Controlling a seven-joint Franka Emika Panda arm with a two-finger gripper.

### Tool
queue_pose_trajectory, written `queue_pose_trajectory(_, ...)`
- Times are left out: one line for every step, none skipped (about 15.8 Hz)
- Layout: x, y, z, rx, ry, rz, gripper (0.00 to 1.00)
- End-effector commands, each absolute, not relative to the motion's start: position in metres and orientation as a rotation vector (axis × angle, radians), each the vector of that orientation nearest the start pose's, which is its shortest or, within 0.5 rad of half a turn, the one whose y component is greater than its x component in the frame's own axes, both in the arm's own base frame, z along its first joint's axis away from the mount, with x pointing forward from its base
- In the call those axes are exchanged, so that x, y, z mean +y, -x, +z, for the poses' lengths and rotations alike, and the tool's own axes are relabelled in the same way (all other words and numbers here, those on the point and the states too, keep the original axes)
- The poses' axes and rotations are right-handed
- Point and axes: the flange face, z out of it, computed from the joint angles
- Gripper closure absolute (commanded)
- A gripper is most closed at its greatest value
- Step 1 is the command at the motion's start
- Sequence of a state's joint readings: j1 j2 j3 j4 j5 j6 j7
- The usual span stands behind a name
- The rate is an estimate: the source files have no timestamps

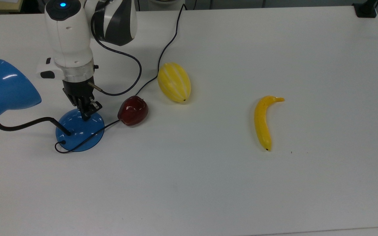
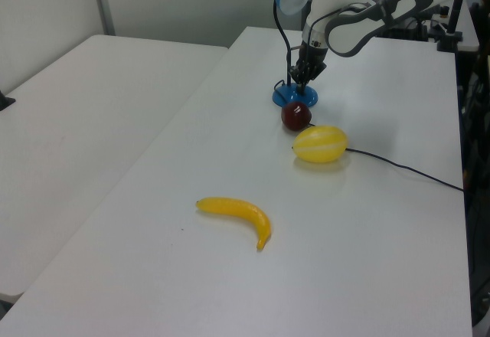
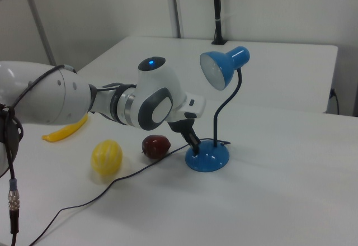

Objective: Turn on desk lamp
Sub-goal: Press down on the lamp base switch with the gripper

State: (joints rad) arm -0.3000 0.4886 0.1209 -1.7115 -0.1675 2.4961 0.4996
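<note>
pressed together into one dark point, my fingers [image 1: 85,115] come down on the far rim of the domed base of the desk lamp [image 1: 80,130], their tips touching its glossy blue surface in the top view; in the right view they meet the base [image 3: 207,157] from the right view's left, slanting down out of my white wrist. they pinch nothing.

the lamp stands at the top view's left end of the matte white table [image 1: 228,183]. its base is a round, shallow dome, smooth and shiny with small highlights. a black bendy neck [image 1: 25,125] rises from it and curves to a glossy blue cone shade [image 1: 7,90]; in the right view the shade [image 3: 222,67] stands high over the base, its open mouth turned toward the right view's left. a thin black cord [image 1: 92,136] loops off the base and runs across the table.

just beside the base, toward the top view's right, lies a dark red, shiny apple [image 1: 133,110], the cord passing at its edge. near it rests a yellow oval melon [image 1: 174,82] with pale stripes along its length. well apart, further to the top view's right, a smooth yellow curved banana [image 1: 263,121] lies flat.
</note>
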Motion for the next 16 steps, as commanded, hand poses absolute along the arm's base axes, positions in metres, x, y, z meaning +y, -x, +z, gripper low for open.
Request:
queue_pose_trajectory(-0.134,-0.685,0.320,0.916,2.998,-0.480,1.00)
queue_pose_trajectory(-0.134,-0.685,0.319,0.916,2.999,-0.478,1.00)
queue_pose_trajectory(-0.135,-0.685,0.319,0.918,2.998,-0.480,1.00)
queue_pose_trajectory(-0.135,-0.685,0.319,0.918,2.998,-0.480,1.00)
queue_pose_trajectory(-0.135,-0.685,0.318,0.918,2.998,-0.478,1.00)
queue_pose_trajectory(-0.137,-0.684,0.318,0.923,2.997,-0.478,1.00)
queue_pose_trajectory(-0.135,-0.685,0.318,0.918,2.998,-0.478,1.00)
queue_pose_trajectory(-0.138,-0.684,0.314,0.925,2.998,-0.471,1.00)
queue_pose_trajectory(-0.137,-0.685,0.308,0.923,3.001,-0.459,1.00)
queue_pose_trajectory(-0.140,-0.686,0.310,0.930,3.000,-0.466,1.00)
queue_pose_trajectory(-0.144,-0.690,0.318,0.936,2.994,-0.494,1.00)
queue_pose_trajectory(-0.144,-0.691,0.315,0.936,2.994,-0.490,1.00)
queue_pose_trajectory(-0.145,-0.691,0.315,0.938,2.995,-0.490,1.00)
queue_pose_trajectory(-0.144,-0.691,0.314,0.935,2.997,-0.488,1.00)
queue_pose_trajectory(-0.144,-0.691,0.315,0.935,2.997,-0.490,1.00)
queue_pose_trajectory(-0.144,-0.691,0.315,0.935,2.997,-0.490,1.00)
